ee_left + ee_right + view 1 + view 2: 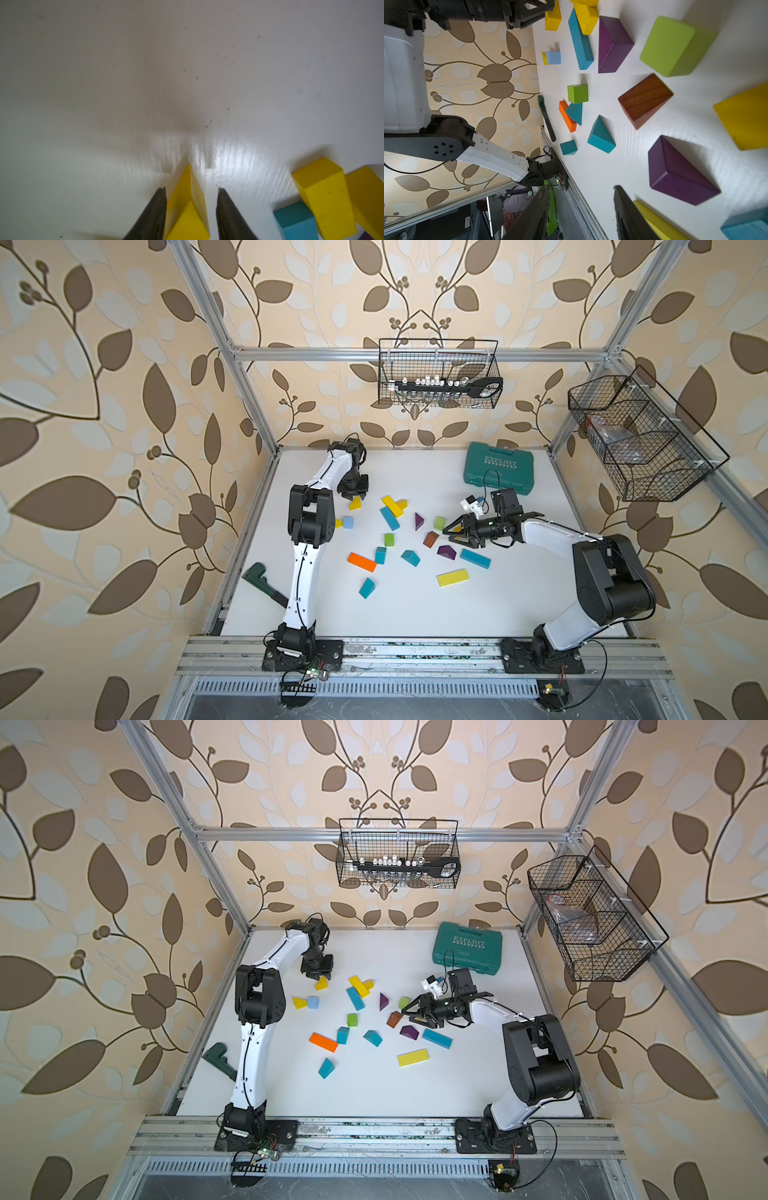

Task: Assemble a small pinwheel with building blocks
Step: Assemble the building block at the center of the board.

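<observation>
Both top views show the left hand [354, 497] down over a yellow wedge [355, 504] at the counter's [415, 614] far left. Only its wrist view shows fingers [153, 214] straddling it; whether they clench, I cannot tell. The right hand [581, 188] hangs released beside a purple wedge [675, 172].
</observation>
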### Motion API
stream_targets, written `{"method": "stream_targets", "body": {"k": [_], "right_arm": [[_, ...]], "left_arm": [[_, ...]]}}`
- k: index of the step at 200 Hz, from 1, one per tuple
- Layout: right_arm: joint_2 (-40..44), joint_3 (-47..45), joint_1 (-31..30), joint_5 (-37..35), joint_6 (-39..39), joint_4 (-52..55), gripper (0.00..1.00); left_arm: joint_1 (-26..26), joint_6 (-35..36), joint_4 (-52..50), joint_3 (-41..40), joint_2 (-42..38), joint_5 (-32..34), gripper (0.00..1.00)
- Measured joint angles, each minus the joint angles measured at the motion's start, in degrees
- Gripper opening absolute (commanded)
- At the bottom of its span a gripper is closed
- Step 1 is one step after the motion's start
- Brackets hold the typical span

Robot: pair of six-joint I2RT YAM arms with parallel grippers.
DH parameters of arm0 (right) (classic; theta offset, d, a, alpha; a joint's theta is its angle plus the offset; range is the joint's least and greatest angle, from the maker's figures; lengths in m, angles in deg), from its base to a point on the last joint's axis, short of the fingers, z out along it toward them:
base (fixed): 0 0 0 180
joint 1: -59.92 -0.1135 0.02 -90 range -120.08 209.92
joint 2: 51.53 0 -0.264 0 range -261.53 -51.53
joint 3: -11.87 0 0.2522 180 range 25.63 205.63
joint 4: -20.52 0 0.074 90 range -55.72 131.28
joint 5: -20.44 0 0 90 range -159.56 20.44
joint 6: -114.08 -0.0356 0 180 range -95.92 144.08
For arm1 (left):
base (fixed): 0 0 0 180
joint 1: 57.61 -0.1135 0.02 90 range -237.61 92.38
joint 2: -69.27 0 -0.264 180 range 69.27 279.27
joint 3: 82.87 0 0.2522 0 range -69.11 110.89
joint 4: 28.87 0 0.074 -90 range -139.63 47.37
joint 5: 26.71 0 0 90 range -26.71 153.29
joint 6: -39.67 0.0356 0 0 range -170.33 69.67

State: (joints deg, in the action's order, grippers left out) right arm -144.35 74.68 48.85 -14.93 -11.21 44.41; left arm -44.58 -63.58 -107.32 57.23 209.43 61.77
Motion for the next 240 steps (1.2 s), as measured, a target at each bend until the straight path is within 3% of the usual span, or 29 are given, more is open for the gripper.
{"method": "stream_targets", "body": {"k": [176,240], "right_arm": [[0.0,-0.5,0.0,0.0,0.0,0.0,0.51],[0.0,-0.8,0.0,0.0,0.0,0.0,0.52]], "left_arm": [[-2.6,-14.3,3.6,-9.4,-3.3,-0.4,0.31],[-2.6,-20.9,5.3,-12.4,-5.1,-0.6,0.45]]}}
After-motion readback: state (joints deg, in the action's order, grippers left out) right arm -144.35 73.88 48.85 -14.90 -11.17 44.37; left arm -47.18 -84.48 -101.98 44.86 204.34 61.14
